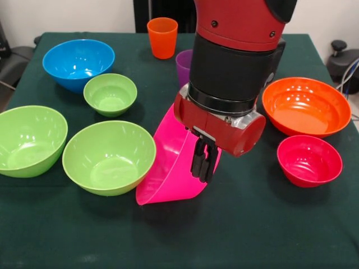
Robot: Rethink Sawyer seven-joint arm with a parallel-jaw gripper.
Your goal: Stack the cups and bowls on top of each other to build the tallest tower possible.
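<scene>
1. The gripper (204, 162) is at the outer side of the pink bowl (168, 168), which rests steeply tilted, its low edge on the table (252, 235).
2. No tower exists; every bowl sits singly.
3. Risk: a thin rim pinch on glossy plastic may slip, or the bowl may swing into the green bowl (109, 157) just beside it.

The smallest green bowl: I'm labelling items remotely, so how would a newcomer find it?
Start at the blue bowl in the picture's upper left. Just below and right of it sits the smallest green bowl. The two other lime bowls, nearer the camera, are clearly wider.
</scene>
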